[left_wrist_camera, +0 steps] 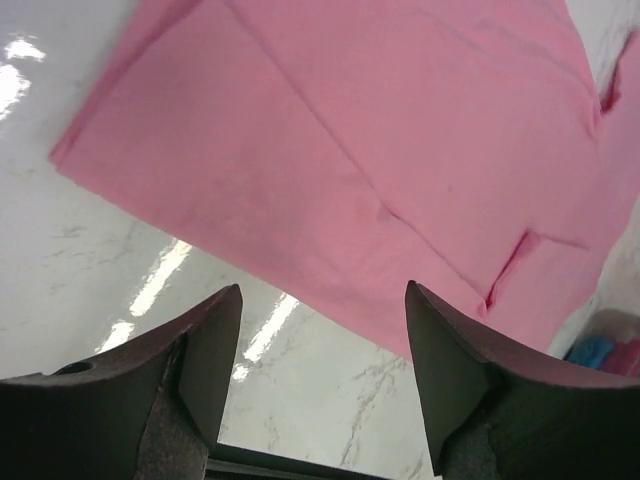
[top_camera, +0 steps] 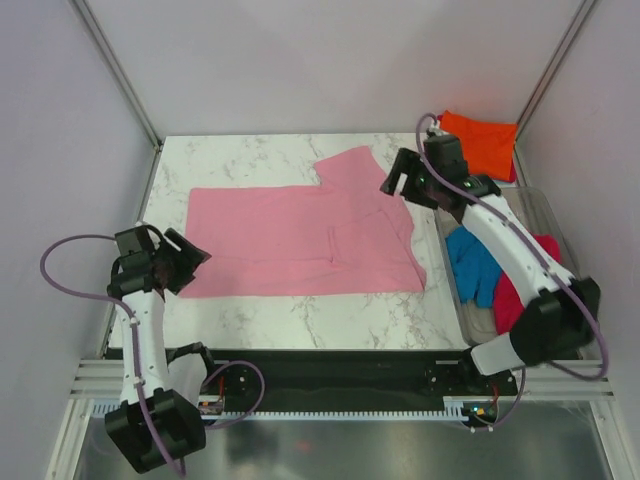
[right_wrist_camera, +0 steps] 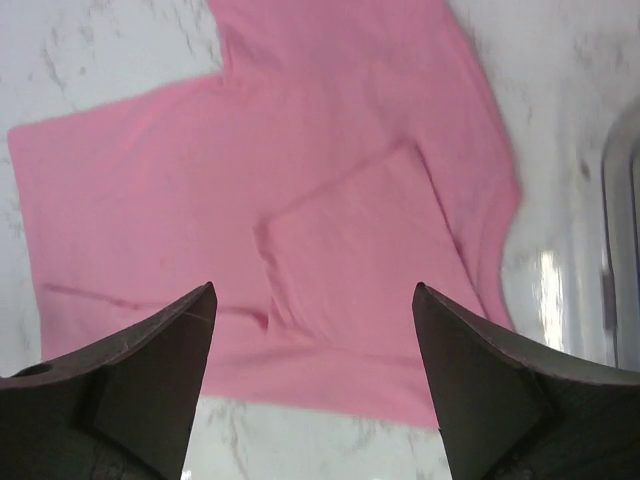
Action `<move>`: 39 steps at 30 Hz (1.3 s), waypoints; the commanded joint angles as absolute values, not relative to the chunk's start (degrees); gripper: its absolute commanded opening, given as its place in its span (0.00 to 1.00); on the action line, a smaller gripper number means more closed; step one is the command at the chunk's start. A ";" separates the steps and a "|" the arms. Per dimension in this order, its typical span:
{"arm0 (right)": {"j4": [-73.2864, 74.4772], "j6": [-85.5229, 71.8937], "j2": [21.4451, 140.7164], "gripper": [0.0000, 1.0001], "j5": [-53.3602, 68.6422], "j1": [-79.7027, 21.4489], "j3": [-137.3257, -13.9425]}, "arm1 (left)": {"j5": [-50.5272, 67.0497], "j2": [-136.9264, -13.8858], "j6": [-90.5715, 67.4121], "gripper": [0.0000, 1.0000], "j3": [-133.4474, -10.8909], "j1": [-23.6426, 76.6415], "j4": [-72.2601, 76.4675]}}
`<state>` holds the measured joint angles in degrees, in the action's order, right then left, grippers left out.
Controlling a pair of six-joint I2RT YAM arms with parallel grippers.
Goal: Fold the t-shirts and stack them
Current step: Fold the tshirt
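Observation:
The light pink t-shirt (top_camera: 300, 235) lies flat on the marble table (top_camera: 250, 160), one sleeve folded in onto the body and the other sticking out toward the back. My left gripper (top_camera: 195, 252) hovers at the shirt's near left corner, open and holding nothing. In the left wrist view the pink t-shirt (left_wrist_camera: 380, 150) lies beyond my left gripper (left_wrist_camera: 323, 290), with bare marble between the fingers. My right gripper (top_camera: 392, 176) is open above the shirt's right edge. In the right wrist view my right gripper (right_wrist_camera: 313, 288) frames the pink t-shirt (right_wrist_camera: 300, 200) from above without touching it.
An orange t-shirt (top_camera: 482, 142) lies folded at the back right corner. A clear bin (top_camera: 548, 215) at the right edge holds a bright blue t-shirt (top_camera: 472, 265) and a crimson-pink t-shirt (top_camera: 518, 295). The bin's rim (right_wrist_camera: 622, 230) shows at the right of the right wrist view.

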<state>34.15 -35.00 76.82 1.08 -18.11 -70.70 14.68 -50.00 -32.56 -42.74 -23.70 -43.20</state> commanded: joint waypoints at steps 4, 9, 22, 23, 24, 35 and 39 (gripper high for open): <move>30.16 -23.57 106.92 0.87 -5.09 -18.81 -100.33 | 17.14 -47.02 -27.34 0.73 -45.34 -14.07 -41.83; 26.19 -20.04 132.37 0.87 -6.34 -17.85 -127.18 | 17.57 -48.69 -27.51 0.69 -44.57 -10.72 -39.73; 6.43 -22.58 158.99 0.85 -10.55 -14.94 -147.13 | 15.03 -48.16 -27.95 0.65 -44.47 -6.33 -40.34; 5.72 -23.63 159.26 0.85 -10.02 -14.68 -146.87 | 15.12 -48.16 -27.95 0.65 -44.47 -6.33 -40.34; 5.19 -23.99 159.95 0.84 -9.85 -14.59 -146.78 | 15.20 -47.90 -27.95 0.65 -44.47 -6.33 -40.43; 4.40 -25.23 164.10 0.78 -5.18 -16.78 -147.23 | 13.36 -44.74 -28.56 0.63 -44.21 -5.36 -40.43; 4.48 -26.19 163.65 0.66 -5.01 -17.14 -146.16 | 13.10 -44.47 -28.65 0.63 -44.12 -5.36 -40.34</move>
